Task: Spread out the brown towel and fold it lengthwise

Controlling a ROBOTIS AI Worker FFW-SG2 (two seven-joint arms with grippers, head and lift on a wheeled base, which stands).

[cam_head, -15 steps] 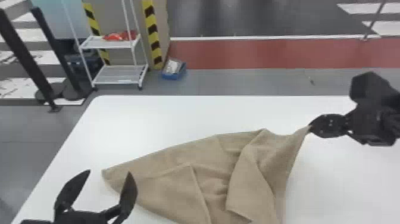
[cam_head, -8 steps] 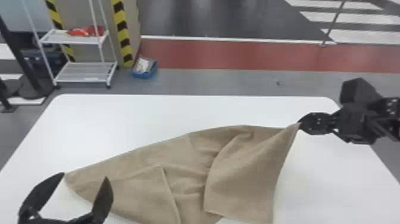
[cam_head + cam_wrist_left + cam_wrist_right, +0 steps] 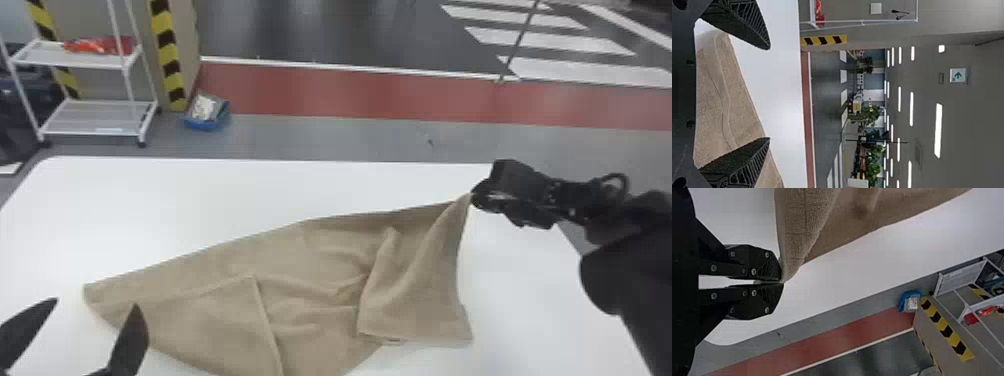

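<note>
A: Where's the brown towel?
B: On white table, part spread: long far edge runs near L to far R. L layer & R flap doubled over, creases btwn.

A: Progress?
B: Est. early stage, spreading partly done. Far R corner is pulled out; far edge fairly straight. To do: open L layer + R flap, flatten creases, then the lengthwise fold, not yet begun as far as I can judge.

A: R gripper?
B: Fingertips together, clamped on far R corner of towel. Head view (HV) has cloth sloping up to it.

A: L gripper?
B: Fingers wide apart, nothing btwn tips; near L, by the towel's L end. Contact w/ cloth: can't tell.

A: View diffs?
B: HV gives overall layout, incl. both doubled parts; near edge partly cut off, so full extent unk. R wrist view adds close detail: corner nipped right at tips, w/ cloth weave. L wrist view adds ribbed finger pads, a long raised fold in the cloth, plus ceiling lights in bkgd.
</note>
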